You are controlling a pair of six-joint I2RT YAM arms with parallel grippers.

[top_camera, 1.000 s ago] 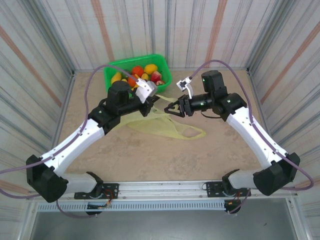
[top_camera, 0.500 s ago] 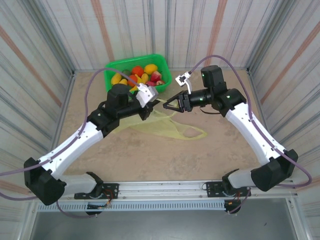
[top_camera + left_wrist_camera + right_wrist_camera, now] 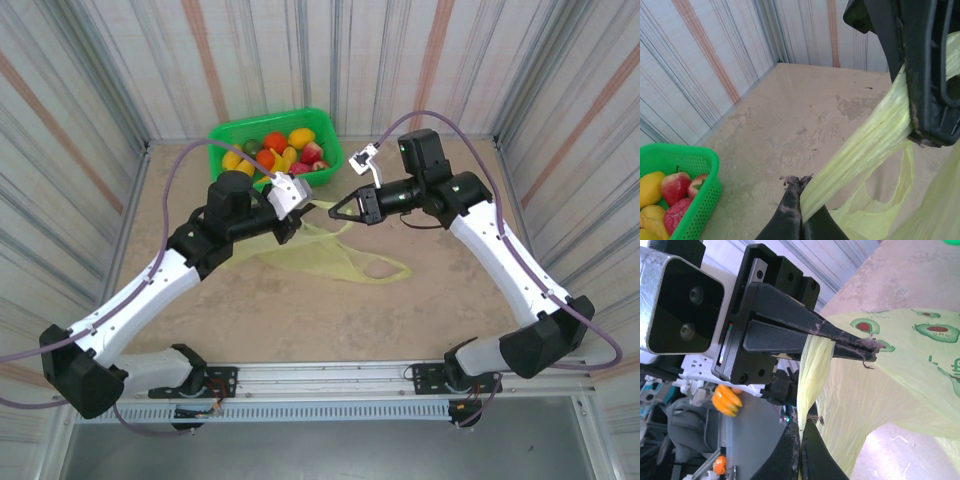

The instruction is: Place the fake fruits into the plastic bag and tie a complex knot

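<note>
While both claws are pinching the thin, translucent yellow-green plastic bag [image 3: 320,250], we are recording the small glossy fake fruits [image 3: 280,148] as sitting in the rigid bright green mesh basket [image 3: 334,148], beyond the bag. The left gripper [image 3: 800,187] and right gripper [image 3: 801,440] are each clamping one bunched strand, stretching it taut between them. The left arm is nearer the basket.

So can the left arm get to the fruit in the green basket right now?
Probably not yet: the left gripper is shut on the bag, though the basket sits close behind it and the way looks free.
</note>
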